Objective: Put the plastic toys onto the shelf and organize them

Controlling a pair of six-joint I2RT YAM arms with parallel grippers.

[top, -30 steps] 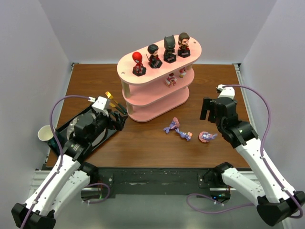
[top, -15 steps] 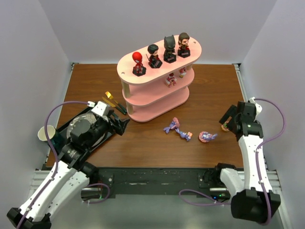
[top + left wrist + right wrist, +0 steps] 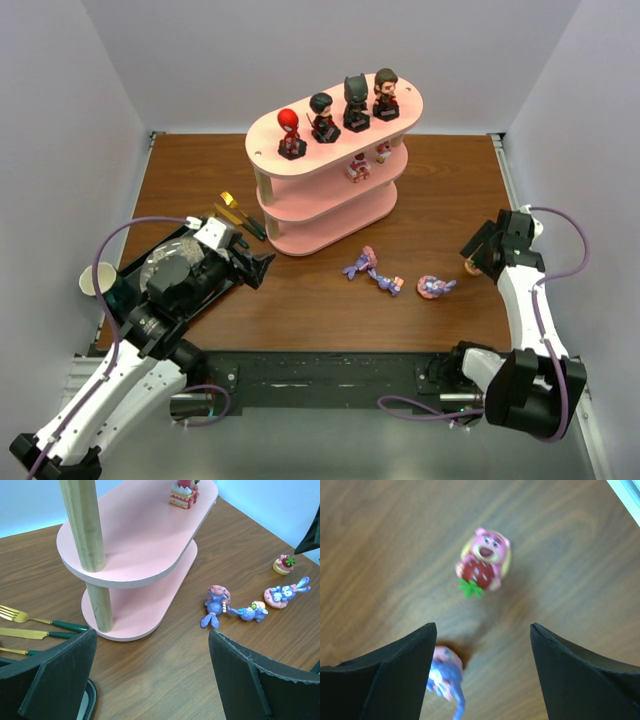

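While the brown tabletop (image 3: pixel 440 180) carries everything, the pink three-tier shelf (image 3: pixel 320 240) stands mid-width, nearer the far edge. A black tray (image 3: pixel 128 272) lies by the near left corner, partly under the left arm. The left gripper (image 3: pixel 256 262) hangs past the tray's right end with its jaws spread wide and nothing between them. The right gripper (image 3: pixel 478 250) is near the right edge, likewise released and empty, above a pink bear toy (image 3: pixel 482 562) hugging a strawberry. Four big-headed figures (image 3: pixel 322 117) stand upright in a row on the shelf's top board. Two small toys (image 3: pixel 358 167) sit on the middle board. Three pony-like toys (image 3: pixel 390 285) lie on the tabletop between the shelf and the near edge. Gold-and-dark cutlery (image 3: pixel 240 215) rests just left of the shelf.
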